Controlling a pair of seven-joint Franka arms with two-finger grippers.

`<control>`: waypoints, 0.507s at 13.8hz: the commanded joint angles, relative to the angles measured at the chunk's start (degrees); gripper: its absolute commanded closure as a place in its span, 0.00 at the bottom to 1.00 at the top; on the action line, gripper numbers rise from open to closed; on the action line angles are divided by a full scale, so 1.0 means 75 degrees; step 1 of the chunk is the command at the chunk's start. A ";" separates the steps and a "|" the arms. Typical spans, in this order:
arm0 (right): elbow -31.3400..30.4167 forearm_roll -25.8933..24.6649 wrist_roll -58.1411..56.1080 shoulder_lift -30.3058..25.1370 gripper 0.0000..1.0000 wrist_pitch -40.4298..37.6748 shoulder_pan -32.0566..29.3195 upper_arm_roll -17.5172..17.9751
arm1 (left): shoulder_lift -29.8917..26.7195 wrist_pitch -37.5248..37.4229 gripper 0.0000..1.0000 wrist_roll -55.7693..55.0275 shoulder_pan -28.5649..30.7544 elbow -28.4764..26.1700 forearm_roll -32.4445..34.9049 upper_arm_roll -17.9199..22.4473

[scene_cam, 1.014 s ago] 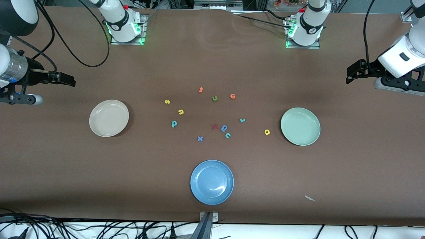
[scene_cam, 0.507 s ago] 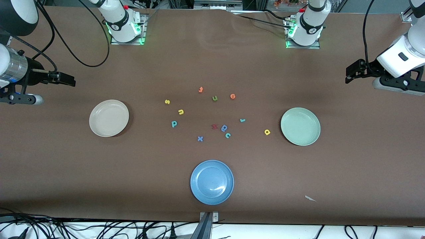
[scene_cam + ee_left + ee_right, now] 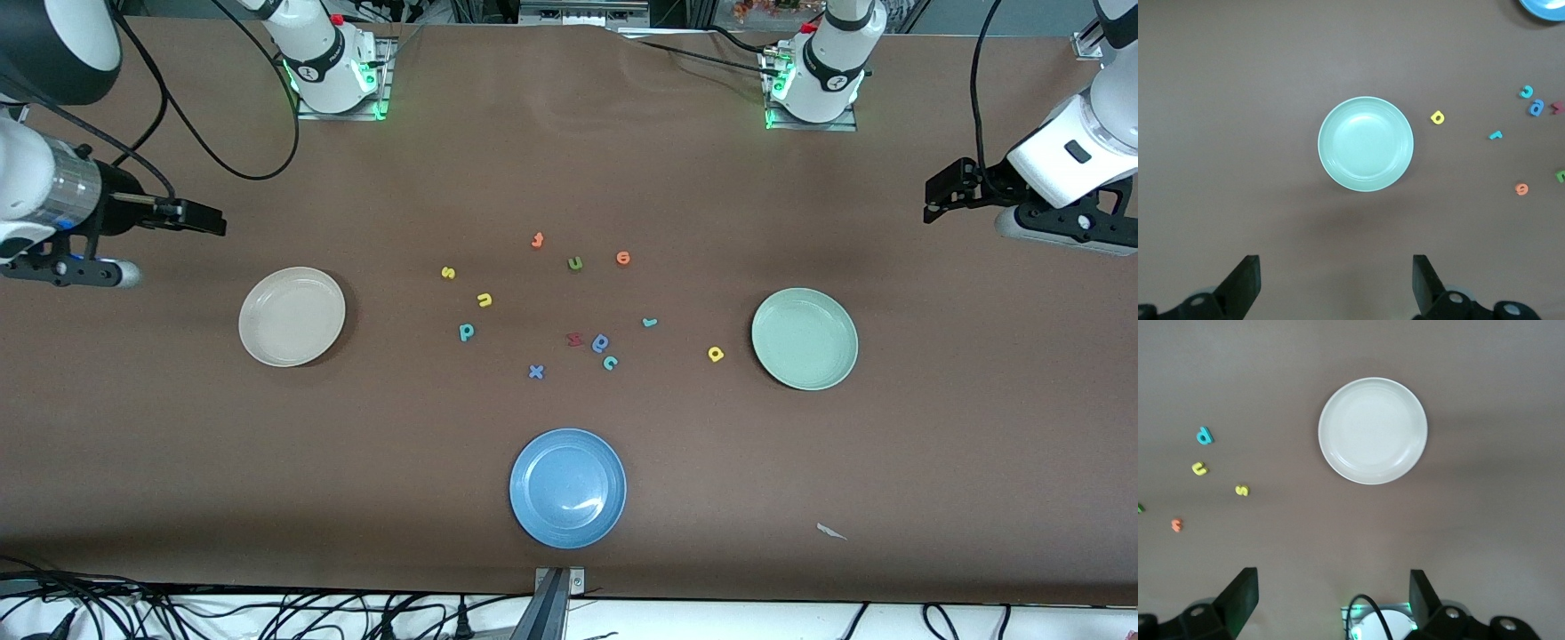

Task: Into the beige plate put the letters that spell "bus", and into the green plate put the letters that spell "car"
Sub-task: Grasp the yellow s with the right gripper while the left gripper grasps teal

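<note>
Across the whole table lies a plain brown cloth, with the two arm bases bolted along its upper edge and a tangle of black cables along the edge nearest the front camera. On the cloth, the beige plate sits toward the right arm's end, the green plate toward the left arm's end, and a blue plate lies between them, nearer the front camera; all three are bare. Small foam letters are scattered between the beige and green plates. The yellow s, the yellow-orange u and the teal b lie on the beige plate's side of the cluster, each apart from the others. The teal c lies just beside a blue letter, which is close to a dark red letter; the teal r and the yellow a lie closer to the green plate. An orange t, an olive-green u, an orange e and a blue x lie among them. A small white scrap lies apart, near the front edge. The right gripper hangs over bare cloth at its own end of the table, fingers spread wide and holding nothing; the left gripper hangs likewise at its end, wide apart and empty.
</note>
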 commanded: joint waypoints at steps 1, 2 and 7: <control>-0.0616 0.0124 0.0717 -0.0096 0.00 0.0748 0.0063 0.0369 | 0.0261 -0.0463 0.00 0.0153 -0.0043 0.0081 0.0128 -0.0309; -0.0932 0.0124 0.1033 -0.0120 0.00 0.1146 0.0063 0.0591 | 0.0378 -0.0452 0.00 0.0153 -0.0067 0.0081 0.0105 -0.0449; -0.3461 0.0112 0.2872 -0.0413 0.00 0.4261 0.0063 0.1810 | 0.1478 0.0599 0.00 -0.1155 -0.0172 0.0058 -0.0258 -0.1199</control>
